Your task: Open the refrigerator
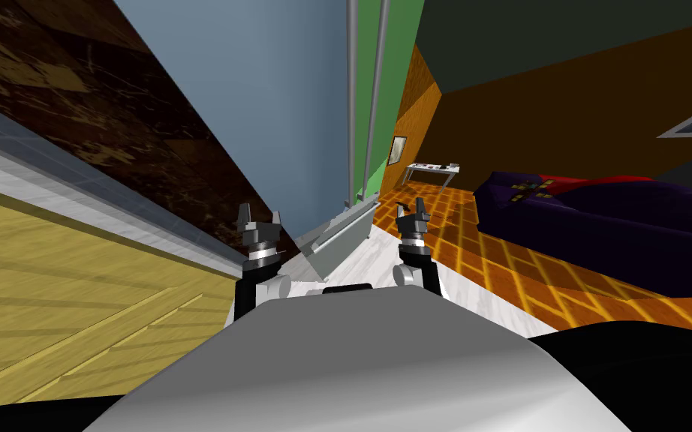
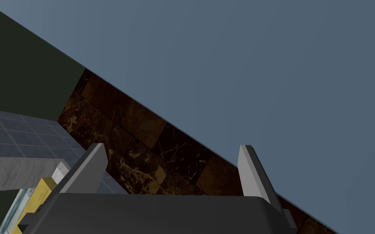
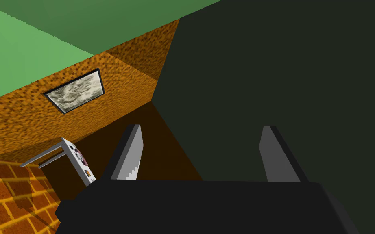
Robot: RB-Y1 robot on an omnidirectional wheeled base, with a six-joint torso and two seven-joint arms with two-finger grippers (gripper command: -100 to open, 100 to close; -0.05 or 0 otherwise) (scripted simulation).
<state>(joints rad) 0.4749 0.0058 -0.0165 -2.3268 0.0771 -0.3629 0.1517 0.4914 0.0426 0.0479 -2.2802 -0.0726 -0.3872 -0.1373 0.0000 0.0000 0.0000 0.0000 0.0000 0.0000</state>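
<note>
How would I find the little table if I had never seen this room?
Look across the orange brick-patterned floor to the far corner, where a speckled orange wall carries a framed picture. The little table stands just right of that picture, left of the big dark purple sofa. It is the only white, thin-legged thing there, with small items on top.

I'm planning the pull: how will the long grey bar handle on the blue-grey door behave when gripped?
The bar handle looks straight, thin and rigid, so it probably won't flex. Its smooth surface may let a grip slide along it. The tall blue-grey door likely swings heavily.
</note>
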